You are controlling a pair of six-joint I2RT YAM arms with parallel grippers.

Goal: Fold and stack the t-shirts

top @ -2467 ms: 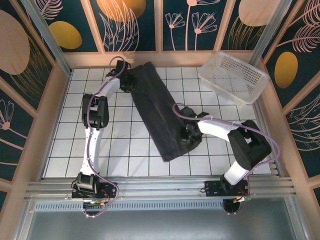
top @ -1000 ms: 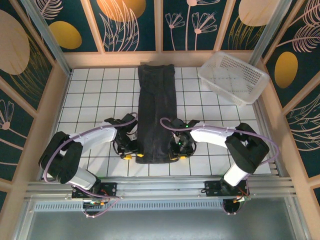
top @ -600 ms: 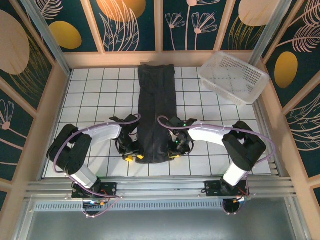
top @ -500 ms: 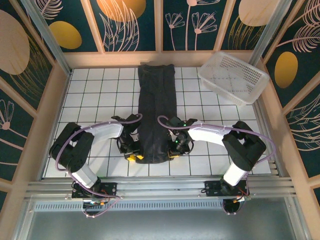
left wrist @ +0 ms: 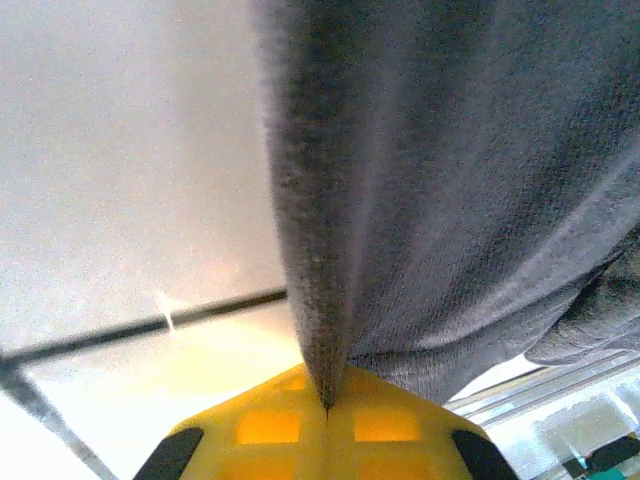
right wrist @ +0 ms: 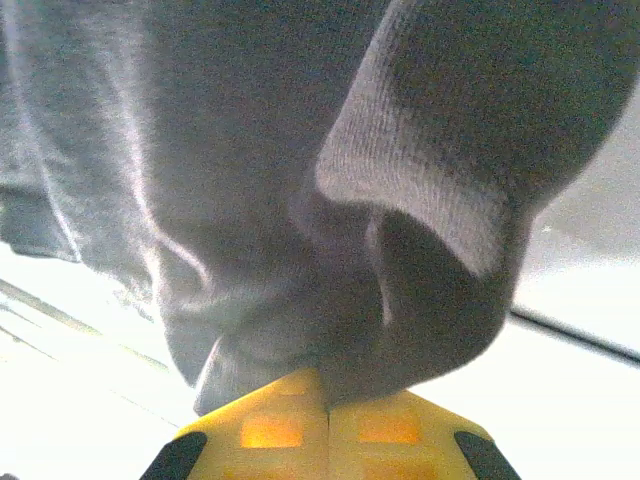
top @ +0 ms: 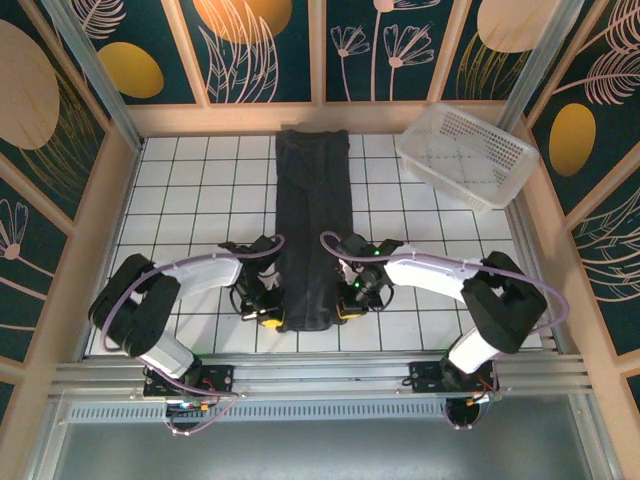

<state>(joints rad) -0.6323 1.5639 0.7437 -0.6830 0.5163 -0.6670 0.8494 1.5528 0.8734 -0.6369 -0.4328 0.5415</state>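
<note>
A dark charcoal-grey, plain soft-fabric t-shirt [top: 313,220] lies folded into one long, narrow strip on the white tiled table [top: 190,200], which is crossed by black grid lines. In the overhead view the strip runs straight through the table's centre. Its far end reaches the back edge at 12 o'clock, and its near end stops short of the front rail at 6 o'clock. The far part of the cloth lies flat apart from a few lengthwise creases, but the near end is bunched at the grippers.

The left gripper [top: 268,318] sits at the 9 o'clock corner of the strip's near end, and the right gripper [top: 347,310] sits at its 3 o'clock corner. Both arms reach in low over the tiles from their own sides.

In the left wrist view, the left yellow finger pads [left wrist: 265,428] are pressed together with a thin ridge of the grey fabric pinched in the seam between them. The cloth rises toward 12 o'clock and spreads out toward 3 o'clock, with bare tile and a dark grid line at 9 o'clock.

In the right wrist view, the right yellow finger pads [right wrist: 265,430] are likewise closed, clamping a thicker, bunched fold of the same fabric. A rolled edge curls over at 1 o'clock, and the rest of the cloth spreads toward 10 o'clock.

A white perforated plastic basket [top: 465,155] sits askew at the table's 2 o'clock corner, well apart from the t-shirt.
</note>
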